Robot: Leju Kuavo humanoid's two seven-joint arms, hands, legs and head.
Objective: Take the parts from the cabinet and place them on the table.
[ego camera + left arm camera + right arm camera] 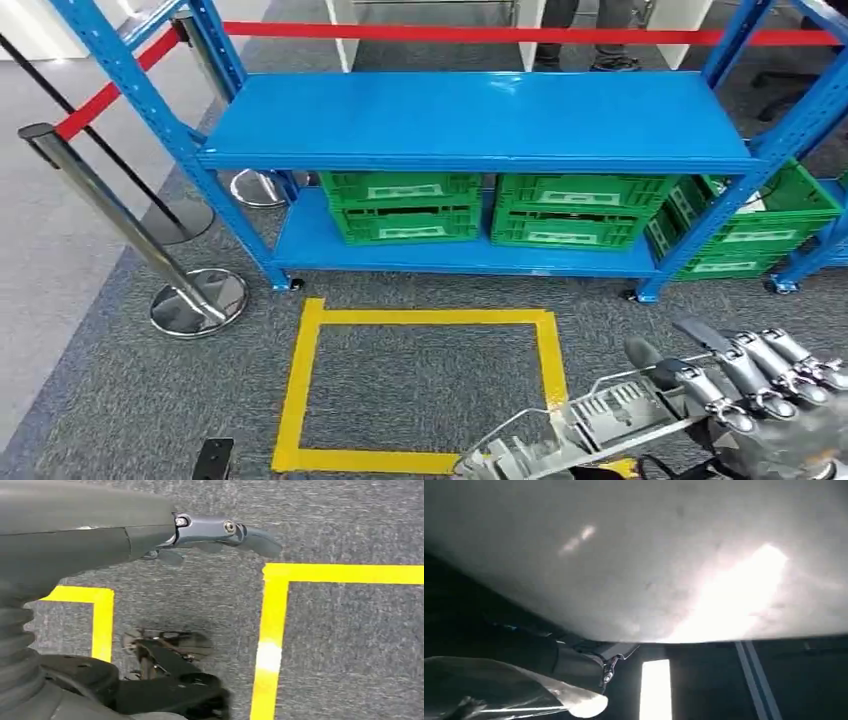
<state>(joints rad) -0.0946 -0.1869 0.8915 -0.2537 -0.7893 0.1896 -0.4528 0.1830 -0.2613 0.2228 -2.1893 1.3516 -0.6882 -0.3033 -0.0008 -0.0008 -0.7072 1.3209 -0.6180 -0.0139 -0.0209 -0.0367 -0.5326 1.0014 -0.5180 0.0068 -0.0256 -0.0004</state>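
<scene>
Head view: I've got the part (pixel 590 425), a slotted silver metal piece, lower right of frame, gripped at its right end by the right robot hand (pixel 760 385). Looks stiff, light, slippery. Left robot hand (pixel 220 530) hangs empty over carpet.

A shelving rack (pixel 470 120) is standing ahead, with two stacks of crates (pixel 405 205) sitting side by side on its lower shelf. A taped square (pixel 420 385) is lying on the floor before it. Barrier posts (pixel 120 215) are standing to its left. The right hand (pixel 760 385) is holding a metal part (pixel 580 425) beside the square's near right corner.
</scene>
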